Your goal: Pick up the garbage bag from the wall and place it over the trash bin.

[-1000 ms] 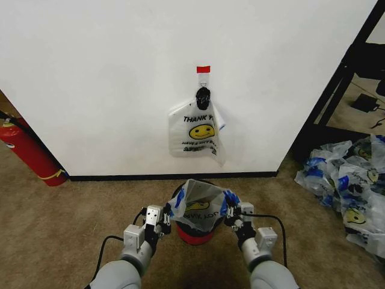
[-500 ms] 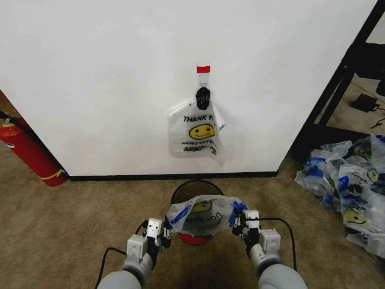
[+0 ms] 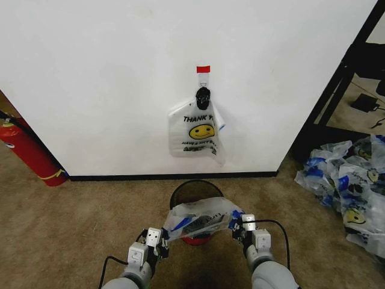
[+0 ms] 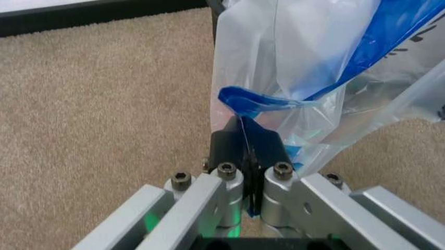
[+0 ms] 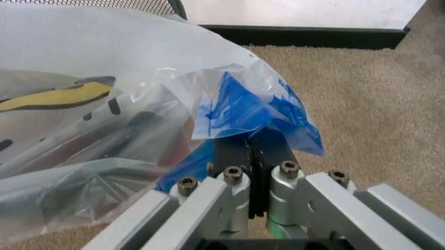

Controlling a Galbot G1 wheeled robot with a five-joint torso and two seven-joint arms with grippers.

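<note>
Two pincers, left pincer [image 3: 161, 239] and right pincer [image 3: 239, 224], clench one garbage bag [image 3: 201, 218] stretched before one trash bin [image 3: 194, 194]; a second bag [image 3: 196, 133] hangs at twelve o'clock.

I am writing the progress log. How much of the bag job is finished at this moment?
Done: one garbage bag is off the wall. In hand: left gripper and right gripper pinch its blue handles, stretched above the trash bin's near side. Left: fitting it over the rim.

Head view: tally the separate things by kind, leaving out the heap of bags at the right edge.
Garbage bags: 2, one held over the trash bin, one on the wall hook
Trash bin: 1
Fire extinguisher: 1
Grippers: 2, left gripper, right gripper
Total: 6
</note>
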